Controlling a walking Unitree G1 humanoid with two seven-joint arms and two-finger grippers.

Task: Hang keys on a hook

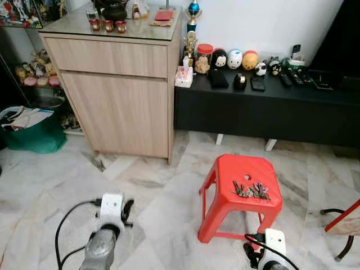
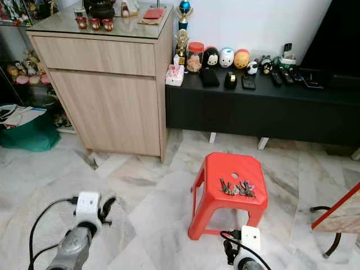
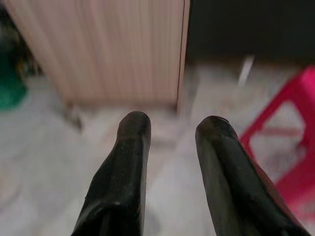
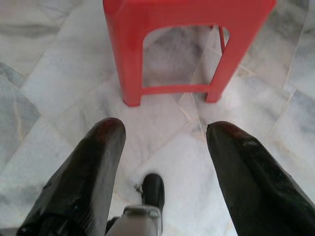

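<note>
Left eye view: keys (image 1: 251,191) on stool (image 1: 225,169), beyond right gripper (image 4: 165,135).

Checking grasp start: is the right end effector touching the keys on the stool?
Apart. Left eye view shows the right end effector low before the red stool, keys lying untouched on top.

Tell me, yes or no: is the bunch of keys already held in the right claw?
No. The keys lie on top of the red stool, while the right claw is open and empty.

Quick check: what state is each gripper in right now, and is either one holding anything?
Left gripper: open, holding nothing, high over the floor.
Right gripper: open, holding nothing, in front of the red stool; the keys lie on its seat.
</note>
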